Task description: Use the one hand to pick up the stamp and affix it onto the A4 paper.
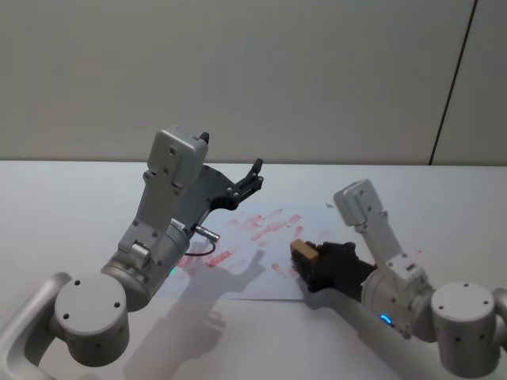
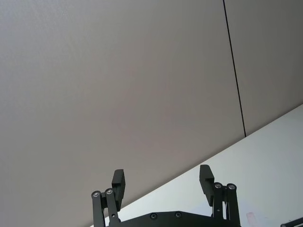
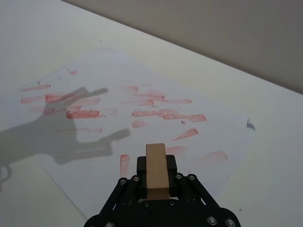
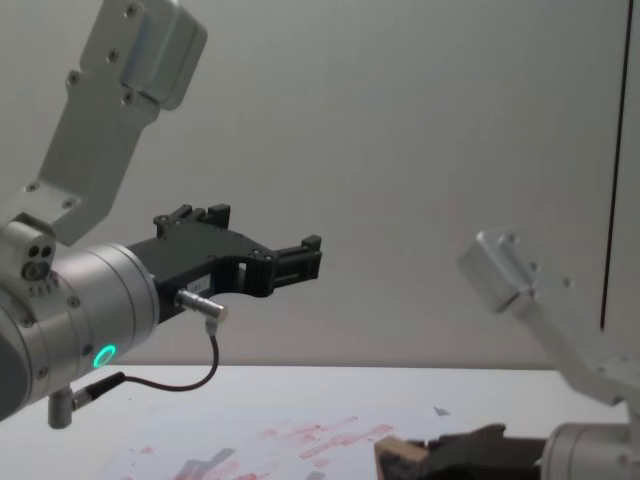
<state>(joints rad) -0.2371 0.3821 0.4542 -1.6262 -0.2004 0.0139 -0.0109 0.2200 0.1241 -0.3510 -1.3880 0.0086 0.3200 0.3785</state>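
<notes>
- Plain grey wall behind a white table, with a dark vertical seam at upper right of the head view.
- Low at lower right of the head view: right gripper, on the wrist with the blue ring, reaching toward frame centre, fingers clamped on either side of the stamp.
- Tan wooden block sticking out past the black fingertips, over the lower right edge of the paper; contact with the sheet impossible to tell.
- Left of centre in the head view: left gripper, raised well above the table, elbow bent, fingers spread apart and holding nothing.
- Green ring on that wrist at lower left of the chest view, with a thin dark cable looping beneath it.
- Red-pink smears scattered across the sheet, and a small grey mark near one corner.
- Dark shadow of the raised arm across the left part of the sheet in the right wrist view, apart from the block.
- Nothing between block and paper.
- From the left wrist camera: the two open fingertips against the wall, plus a strip of table at lower right.
- From the right wrist camera: the end of the block head-on and the smears beyond it.
- From the chest view: a side look, left gripper high, block low at the bottom edge, just over the sheet.
</notes>
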